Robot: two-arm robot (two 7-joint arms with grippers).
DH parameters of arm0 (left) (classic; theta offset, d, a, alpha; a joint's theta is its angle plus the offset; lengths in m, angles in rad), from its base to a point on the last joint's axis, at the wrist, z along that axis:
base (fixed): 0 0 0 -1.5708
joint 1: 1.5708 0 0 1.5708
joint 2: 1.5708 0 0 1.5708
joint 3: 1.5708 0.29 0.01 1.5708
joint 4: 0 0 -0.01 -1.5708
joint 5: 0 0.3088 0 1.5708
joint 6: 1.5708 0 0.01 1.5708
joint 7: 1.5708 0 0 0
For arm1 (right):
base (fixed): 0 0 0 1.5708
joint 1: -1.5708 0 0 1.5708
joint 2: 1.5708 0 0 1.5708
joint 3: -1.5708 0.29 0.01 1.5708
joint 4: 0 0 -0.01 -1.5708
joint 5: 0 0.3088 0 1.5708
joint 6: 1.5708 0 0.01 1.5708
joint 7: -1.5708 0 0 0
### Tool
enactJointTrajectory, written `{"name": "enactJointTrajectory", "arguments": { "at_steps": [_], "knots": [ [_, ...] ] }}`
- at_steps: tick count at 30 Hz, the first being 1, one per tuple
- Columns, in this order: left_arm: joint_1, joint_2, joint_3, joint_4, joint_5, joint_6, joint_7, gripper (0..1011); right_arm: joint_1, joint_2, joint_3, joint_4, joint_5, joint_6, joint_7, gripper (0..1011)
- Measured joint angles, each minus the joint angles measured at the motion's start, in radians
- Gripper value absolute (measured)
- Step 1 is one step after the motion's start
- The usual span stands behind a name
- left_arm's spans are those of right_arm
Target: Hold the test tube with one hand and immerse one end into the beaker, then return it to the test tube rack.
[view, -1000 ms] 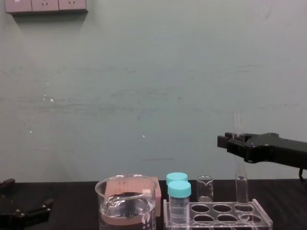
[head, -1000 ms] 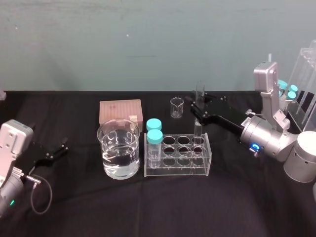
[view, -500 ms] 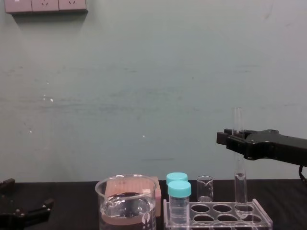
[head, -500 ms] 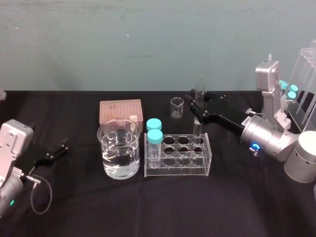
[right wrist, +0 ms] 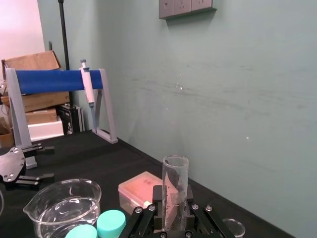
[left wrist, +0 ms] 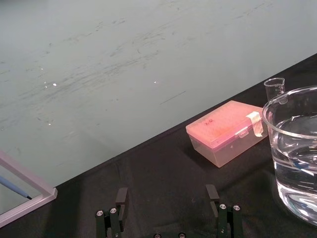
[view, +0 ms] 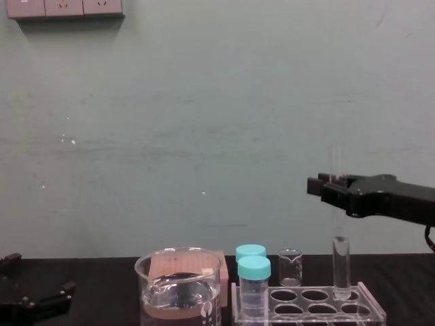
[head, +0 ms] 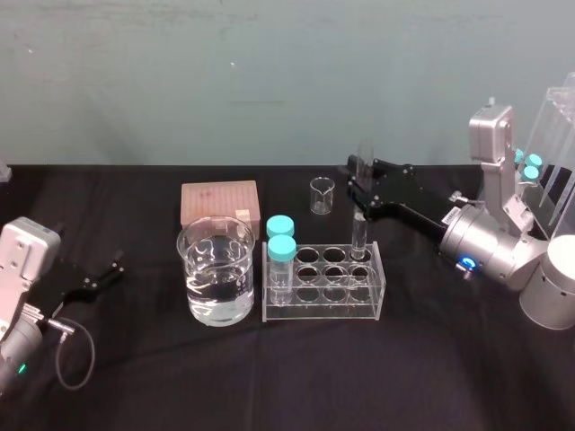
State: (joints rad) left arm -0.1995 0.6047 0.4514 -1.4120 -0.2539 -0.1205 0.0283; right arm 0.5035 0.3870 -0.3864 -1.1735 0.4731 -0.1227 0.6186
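One black-draped worktop carries the glassware. Of the robot's two arms, the right claw reaches in level from the right, its fingers clamped on the upper part of the single test tube. The tube stands upright, its open mouth above the claw and its rounded end directly below, at a back-row hole at the right end of the one clear test tube rack.

The left claw is parked low at the worktop's left edge, well apart from the right claw, with its fingers spread and nothing between them.

One large beaker, part filled with clear liquid, sits to the right claw's left and nearer the robot, just beside the rack. One pink lidded box lies behind the beaker, also left of the claw. Two teal-capped vials stand in the rack's end farthest from the claw. One tiny beaker stands just left of the claw's tips.
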Motion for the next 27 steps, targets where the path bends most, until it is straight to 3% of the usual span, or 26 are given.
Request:
{"name": "enactJointTrajectory", "arguments": {
  "at_steps": [27],
  "knots": [
    [0.000,0.000,0.000,0.000,0.000,0.000,0.000,1000,-0.027,0.035,0.035,-0.114,0.024,-0.013,-0.020,241]
  ]
}}
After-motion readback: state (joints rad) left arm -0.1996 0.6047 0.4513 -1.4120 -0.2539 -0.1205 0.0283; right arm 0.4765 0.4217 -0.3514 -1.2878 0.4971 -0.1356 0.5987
